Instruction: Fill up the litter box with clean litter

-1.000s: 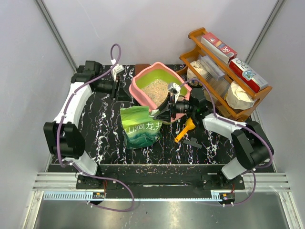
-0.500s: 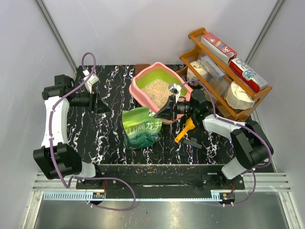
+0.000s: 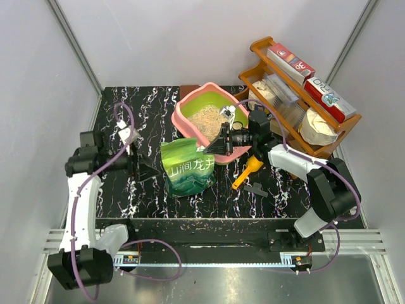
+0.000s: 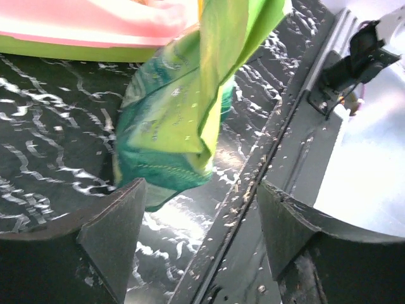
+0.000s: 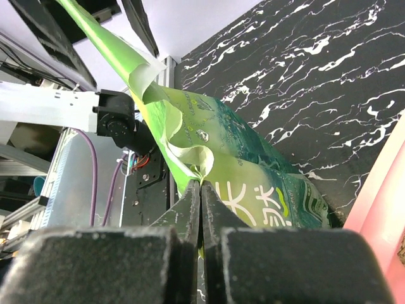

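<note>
- The left gripper (image 3: 150, 171) is held well above the black, white-veined marble-look table (image 3: 126, 101). Its dark fingers (image 4: 114, 234) are spread wide with nothing between them, pointing at the bag's lower corner just beyond.
- The green bag (image 3: 186, 168) is glossy, crinkled film with white characters. It stands upright near the table's middle, and its pulled-up top leans toward the box behind it.
- A yellow-orange plastic scoop (image 3: 248, 171) lies flat to the bag's right, apart from it.
- The right gripper (image 5: 200, 190) has its black fingers pressed together on a folded flap of the bag's top edge.
- The litter box (image 3: 179, 120) is a rounded-rectangular pink plastic tray with smooth lime-green inner walls. It sits open side up at the back centre, askew to the table edges, and its long axis seems to run back-left to near-right. The right arm hides its near end.
- The clean litter (image 3: 202, 119), fine beige grains, lies inside it.
- A brown wooden rack (image 3: 261, 45) stands at the back right.
</note>
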Robot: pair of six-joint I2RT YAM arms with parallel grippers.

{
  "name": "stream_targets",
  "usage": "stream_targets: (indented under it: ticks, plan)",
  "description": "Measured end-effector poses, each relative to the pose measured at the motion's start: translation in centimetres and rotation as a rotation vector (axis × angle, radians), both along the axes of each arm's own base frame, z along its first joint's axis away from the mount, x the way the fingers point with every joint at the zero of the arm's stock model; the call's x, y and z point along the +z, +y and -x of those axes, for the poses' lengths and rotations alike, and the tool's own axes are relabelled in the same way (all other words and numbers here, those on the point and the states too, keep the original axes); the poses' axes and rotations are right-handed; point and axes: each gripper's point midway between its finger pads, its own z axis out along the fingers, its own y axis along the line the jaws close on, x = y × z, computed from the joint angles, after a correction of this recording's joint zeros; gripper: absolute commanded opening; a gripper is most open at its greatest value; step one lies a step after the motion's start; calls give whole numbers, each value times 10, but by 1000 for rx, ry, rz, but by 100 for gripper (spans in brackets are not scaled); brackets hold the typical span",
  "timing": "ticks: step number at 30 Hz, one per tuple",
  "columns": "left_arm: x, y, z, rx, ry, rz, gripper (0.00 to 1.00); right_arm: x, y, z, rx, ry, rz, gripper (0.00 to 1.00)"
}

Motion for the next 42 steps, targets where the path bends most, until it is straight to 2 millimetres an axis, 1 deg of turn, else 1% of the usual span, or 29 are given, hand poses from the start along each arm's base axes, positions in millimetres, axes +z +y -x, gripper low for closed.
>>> stream_targets:
  ticks: [3, 6, 10, 13, 14, 17, 18, 20, 21, 24, 29, 34, 37, 40, 41, 42]
  plan:
    - [-14, -18, 0, -12, 6, 40, 75, -1, 0, 0, -1, 21, 10, 0]
    - [-22, -32, -1, 6, 18, 92, 75, -1, -1, 0, -2, 39, 18, 0]
    - [-23, -45, -18, 58, 47, 171, 74, -1, -1, 1, -3, 51, 20, 0]
    - [-21, -47, -27, 102, 81, 220, 73, -2, -1, 2, -3, 62, 22, 0]
    - [-19, -48, -31, 114, 84, 235, 72, -2, -1, 2, -3, 65, 23, 1]
    - [-10, -49, -39, 129, 77, 267, 65, -2, -1, 2, -3, 72, 23, 13]
    - [-9, -49, -41, 131, 79, 275, 57, -2, -1, 2, -4, 74, 22, 23]
    - [-10, -50, -45, 131, 91, 285, 51, -1, -1, 2, -5, 73, 18, 36]
    - [-12, -51, -46, 129, 102, 288, 50, 0, -1, 1, -6, 67, 13, 44]
    - [-20, -51, -49, 128, 140, 286, 49, 0, -2, 1, -6, 51, -3, 52]
    - [-21, -52, -47, 114, 148, 287, 49, -1, -2, 3, 12, 21, -26, 55]
    - [-25, -53, -44, 101, 170, 284, 49, -7, 0, 2, 22, 13, -43, 55]
    - [-29, -53, -44, 97, 188, 282, 48, -12, 3, 1, 27, 12, -50, 51]
    - [-30, -53, -43, 94, 199, 282, 47, -11, 6, 4, 37, 2, -58, 36]
    - [-31, -54, -43, 93, 201, 282, 47, -10, 7, 5, 41, -5, -63, 26]
    - [-31, -54, -43, 93, 202, 282, 47, -9, 8, 6, 45, -8, -66, 19]
